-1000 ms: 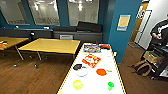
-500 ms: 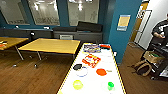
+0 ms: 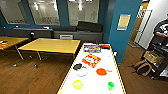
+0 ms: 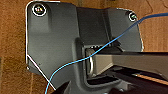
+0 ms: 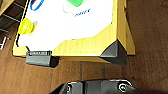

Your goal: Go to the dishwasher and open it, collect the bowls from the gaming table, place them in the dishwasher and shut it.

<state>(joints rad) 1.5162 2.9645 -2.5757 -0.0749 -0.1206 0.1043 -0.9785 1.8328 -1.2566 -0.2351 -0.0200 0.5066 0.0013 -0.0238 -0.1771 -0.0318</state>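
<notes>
the gaming table (image 3: 113, 65) runs out of the head view at the bottom, so its near end is cut off. the bright green bowl (image 3: 110, 85) near the table's right rim is smeared; its rim cannot be told. the person (image 3: 161, 30) is cut by the right edge of the head view. print on the board-game boxes (image 3: 91, 60) is too blurred to read. in the right wrist view a green bowl (image 5: 75, 2) and a blue-rimmed bowl (image 5: 36, 4) are cut off, and the blue lettering (image 5: 82, 13) on the white top is unreadable.
</notes>
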